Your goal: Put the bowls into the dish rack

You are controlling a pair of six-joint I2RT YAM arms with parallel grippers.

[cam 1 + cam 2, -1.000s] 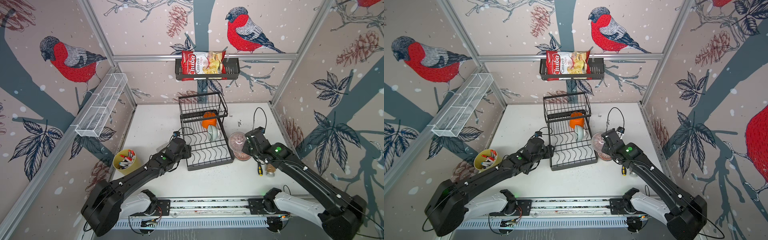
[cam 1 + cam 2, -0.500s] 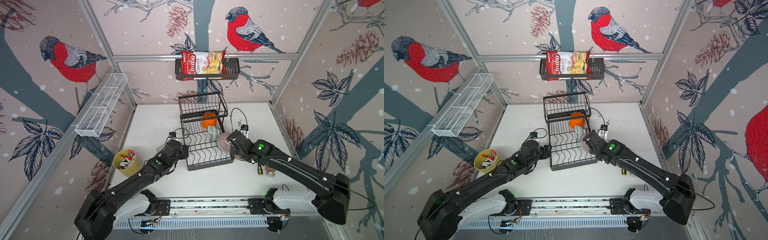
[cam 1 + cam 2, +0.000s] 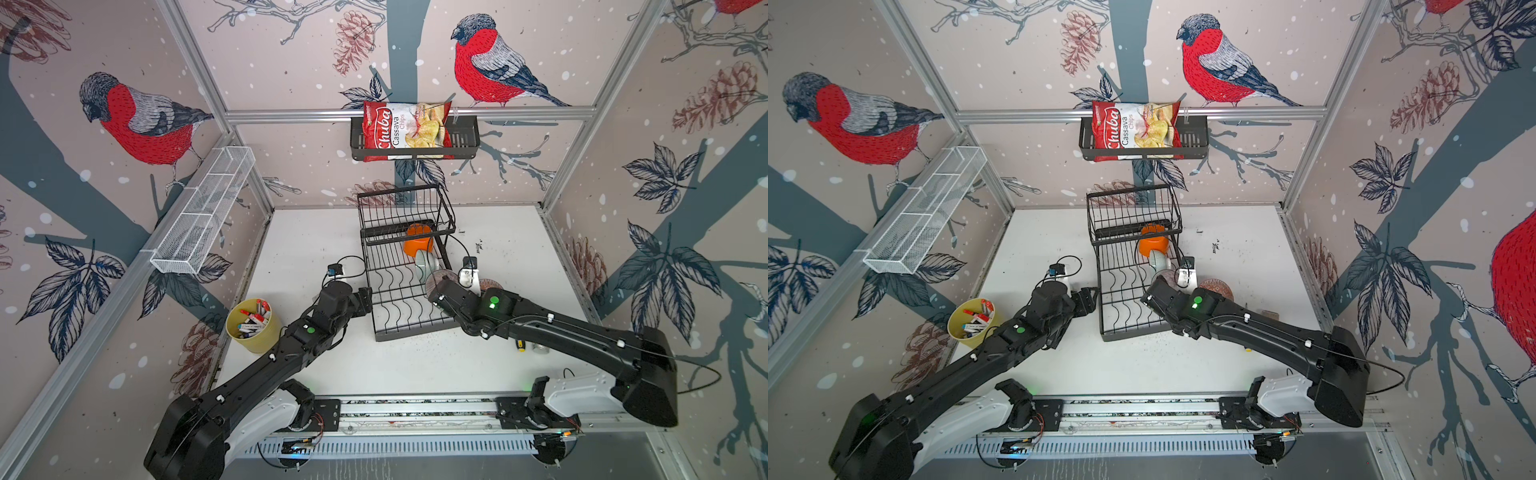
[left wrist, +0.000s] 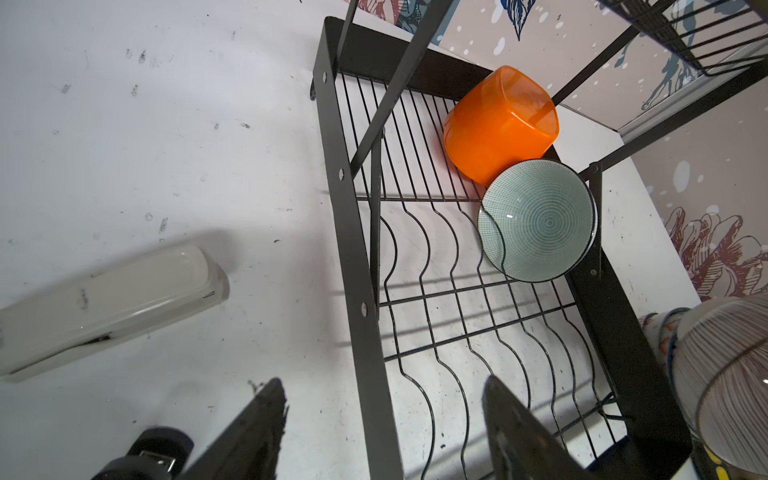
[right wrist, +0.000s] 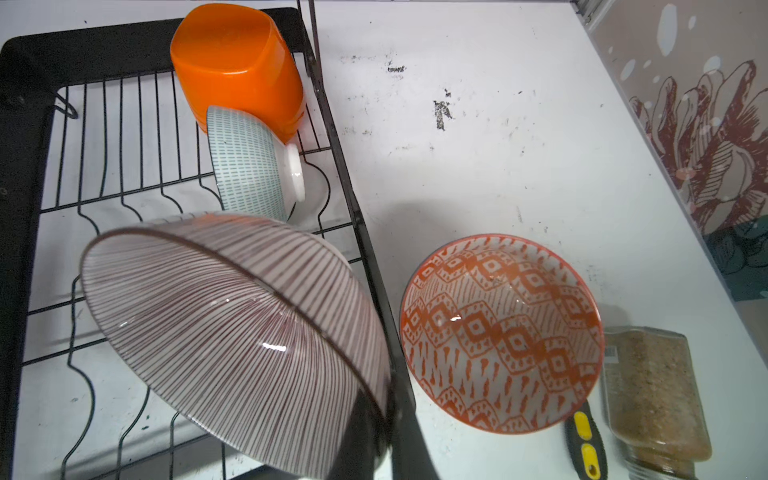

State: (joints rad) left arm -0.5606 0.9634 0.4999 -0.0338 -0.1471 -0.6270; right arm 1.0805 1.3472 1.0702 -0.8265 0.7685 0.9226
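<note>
The black wire dish rack (image 3: 395,291) (image 3: 1125,299) stands mid-table. An orange bowl (image 3: 415,245) (image 4: 498,124) and a mint bowl (image 3: 426,264) (image 4: 536,220) lean on edge at its right side. My right gripper (image 5: 390,415) (image 3: 436,293) is shut on the rim of a red-striped bowl (image 5: 232,324) (image 3: 1165,276), tilted over the rack's right rail. A red-orange patterned bowl (image 5: 498,332) (image 3: 490,284) sits on the table just right of the rack. My left gripper (image 4: 384,382) (image 3: 365,297) is open, its fingers on either side of the rack's left rail (image 4: 353,249).
A yellow cup of pens (image 3: 253,324) stands at the front left. A spice jar (image 5: 652,395) and a yellow-handled screwdriver (image 5: 584,440) lie right of the patterned bowl. A white plastic object (image 4: 108,303) lies left of the rack. A chips basket (image 3: 415,133) and white mesh trough (image 3: 203,212) hang on the walls.
My right gripper has carried the striped bowl leftward from beside the rack to over its right side. My left gripper has opened wider at the left rail.
</note>
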